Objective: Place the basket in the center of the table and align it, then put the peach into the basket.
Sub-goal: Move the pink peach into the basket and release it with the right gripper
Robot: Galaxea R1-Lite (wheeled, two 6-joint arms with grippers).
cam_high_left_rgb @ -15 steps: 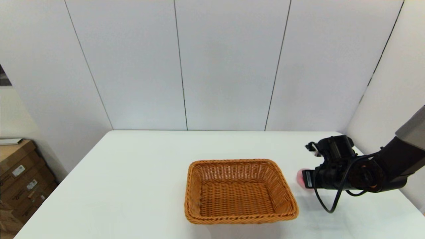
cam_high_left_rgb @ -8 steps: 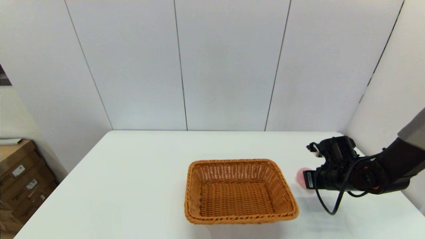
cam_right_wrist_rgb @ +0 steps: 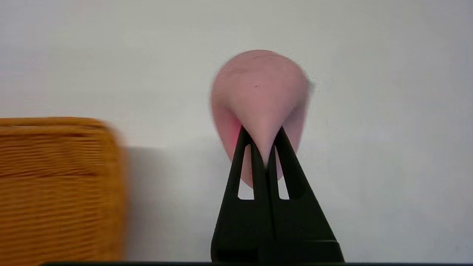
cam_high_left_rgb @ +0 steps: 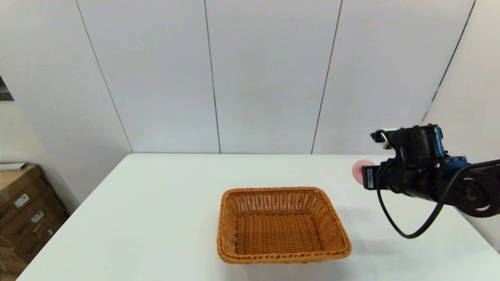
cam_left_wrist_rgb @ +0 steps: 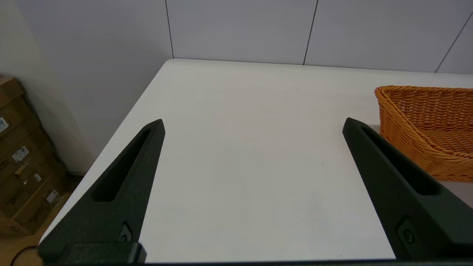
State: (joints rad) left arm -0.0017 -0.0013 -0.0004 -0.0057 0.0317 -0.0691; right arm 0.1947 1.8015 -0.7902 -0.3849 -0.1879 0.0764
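head view: the right gripper [cam_high_left_rgb: 365, 175] hangs in the air above the right side of the table [cam_high_left_rgb: 156, 218], its fingers pinched tight on the peach [cam_high_left_rgb: 358, 171], which shows as a pale-pink lump at the tool's left end, clear of the tabletop. a black cable loops down from the wrist. the basket [cam_high_left_rgb: 282, 224] sits on the white surface toward the near edge, roughly mid-table and a little right of centre, its long sides square to the table edge; nothing lies inside it. the fruit is up and to the right of the basket's far right corner, apart from the rim.

right wrist view: the two black fingers [cam_right_wrist_rgb: 240, 159] nearly meet at their tips, squeezing the peach [cam_right_wrist_rgb: 258, 96] so its soft skin folds into a crease between them. the woven wall of the basket [cam_right_wrist_rgb: 55, 184] is off to one side, with bare table [cam_right_wrist_rgb: 369, 147] below the fruit.

left wrist view: the left gripper [cam_left_wrist_rgb: 253, 125] is held over the left part of the table [cam_left_wrist_rgb: 236, 166], fingers spread wide apart with nothing between them, the basket's [cam_left_wrist_rgb: 428, 125] left end just beyond its right finger. cardboard boxes [cam_high_left_rgb: 23, 210] are stacked on the floor past the table's left edge.
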